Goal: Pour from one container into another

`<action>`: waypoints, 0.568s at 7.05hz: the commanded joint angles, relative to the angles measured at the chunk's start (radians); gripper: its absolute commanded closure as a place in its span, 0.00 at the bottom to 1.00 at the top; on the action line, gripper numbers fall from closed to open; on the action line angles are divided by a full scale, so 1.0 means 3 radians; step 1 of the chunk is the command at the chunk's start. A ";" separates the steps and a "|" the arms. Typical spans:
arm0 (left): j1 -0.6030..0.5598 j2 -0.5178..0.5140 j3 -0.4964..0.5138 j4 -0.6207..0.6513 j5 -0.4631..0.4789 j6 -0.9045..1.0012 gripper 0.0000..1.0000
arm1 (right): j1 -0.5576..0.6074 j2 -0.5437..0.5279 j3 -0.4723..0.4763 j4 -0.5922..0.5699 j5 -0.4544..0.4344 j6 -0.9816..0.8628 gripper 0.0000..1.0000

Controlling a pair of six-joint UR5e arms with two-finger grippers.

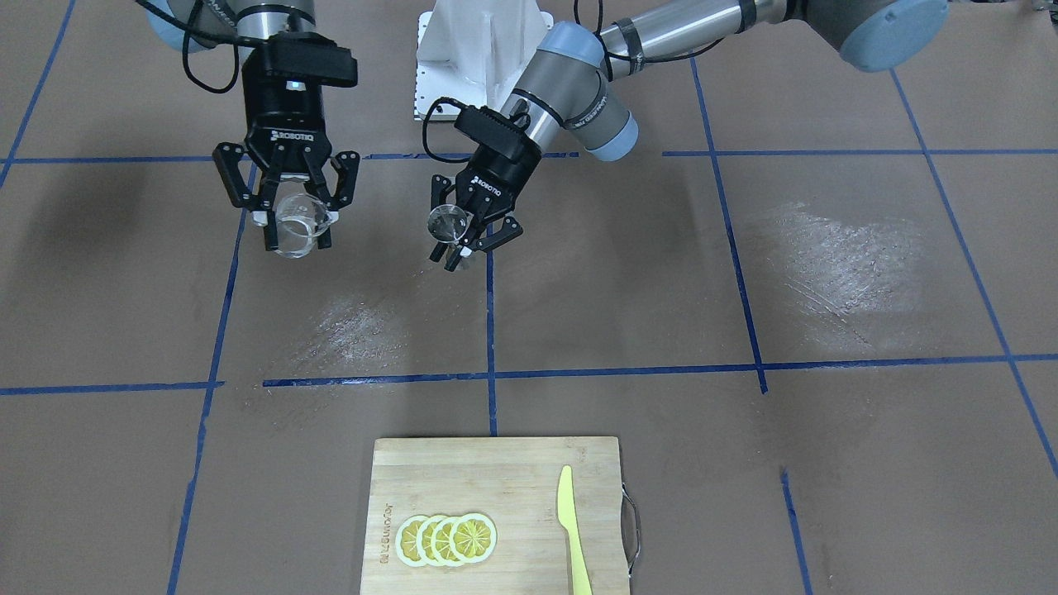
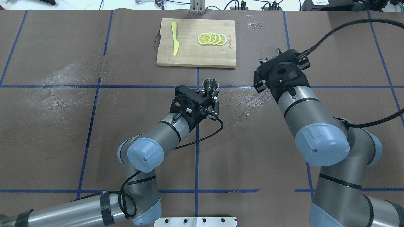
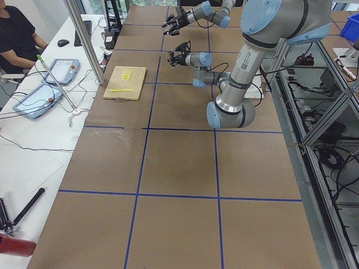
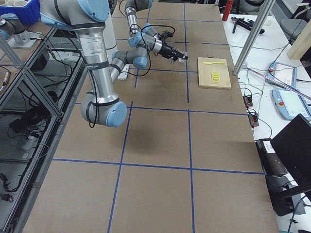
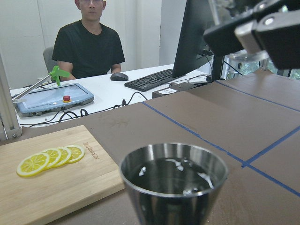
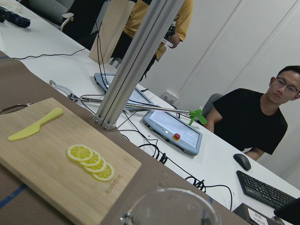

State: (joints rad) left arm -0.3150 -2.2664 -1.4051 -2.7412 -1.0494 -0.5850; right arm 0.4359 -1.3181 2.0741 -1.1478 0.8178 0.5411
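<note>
The left end effector (image 1: 467,244) clamps the jigger (image 1: 447,223), the right end effector (image 1: 297,240) the tumbler (image 1: 296,220)

Glossy steel jigger (image 5: 173,187), clear smooth glass tumbler (image 1: 297,225), pale wooden board (image 1: 496,479), matt brown paper-like table cover (image 1: 826,463).

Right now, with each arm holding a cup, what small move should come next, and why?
Probably the right gripper should carry the glass tumbler sideways toward the jigger in the left gripper: both are gripped, yet a gap separates them, too far to pour.
</note>
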 commanded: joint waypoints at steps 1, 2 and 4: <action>-0.0054 0.0312 -0.0335 -0.0010 0.0006 -0.0196 1.00 | 0.0071 -0.0507 0.0102 -0.0004 0.0030 0.0703 1.00; -0.0080 0.0542 -0.0560 -0.0005 0.0016 -0.0314 1.00 | 0.0071 -0.0667 0.0122 -0.0009 0.0035 0.1016 1.00; -0.0202 0.0991 -0.0675 0.0000 0.0132 -0.0555 1.00 | 0.0101 -0.1081 0.0127 -0.0009 0.0101 0.1345 1.00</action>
State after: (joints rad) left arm -0.3564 -2.0566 -1.5802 -2.7419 -1.0353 -0.7201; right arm 0.4590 -1.5662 2.1102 -1.1503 0.8363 0.8813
